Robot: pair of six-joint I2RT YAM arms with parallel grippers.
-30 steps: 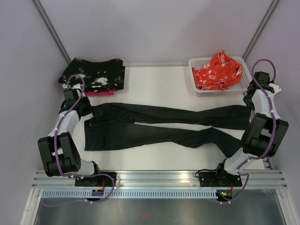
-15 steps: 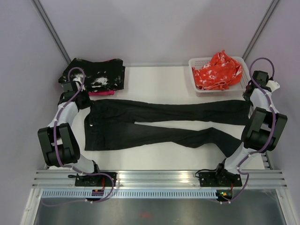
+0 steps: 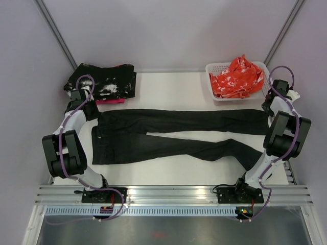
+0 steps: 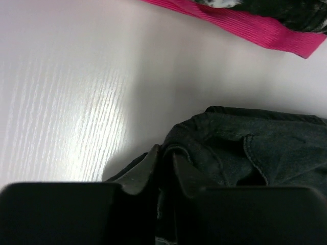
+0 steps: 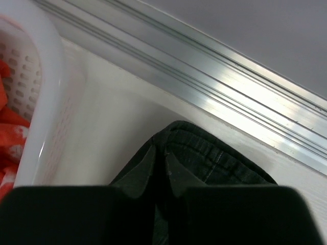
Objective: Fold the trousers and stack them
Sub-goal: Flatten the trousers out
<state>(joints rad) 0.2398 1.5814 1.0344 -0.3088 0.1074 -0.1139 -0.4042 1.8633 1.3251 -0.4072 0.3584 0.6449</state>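
Note:
The black trousers (image 3: 168, 133) lie flat across the table, waist at the left and legs running right. The far leg is stretched straight; the near leg bends toward the front right. My left gripper (image 3: 95, 113) is shut on the far corner of the waistband, which shows bunched between the jaws in the left wrist view (image 4: 164, 151). My right gripper (image 3: 267, 109) is shut on the hem of the far leg, pinched between the jaws in the right wrist view (image 5: 160, 151). The ribbed hem (image 5: 214, 155) sits near the table's right edge.
A folded stack of black white-speckled cloth (image 3: 104, 81) on pink cloth (image 4: 245, 25) sits at the back left, just beyond the waist. A white basket (image 3: 225, 97) with orange-red cloth (image 3: 237, 76) stands at the back right. An aluminium rail (image 5: 230, 66) runs along the right edge.
Both grippers have moved toward the back of the table with the cloth in them. The waist corner and the far leg have been drawn back and pulled straighter.

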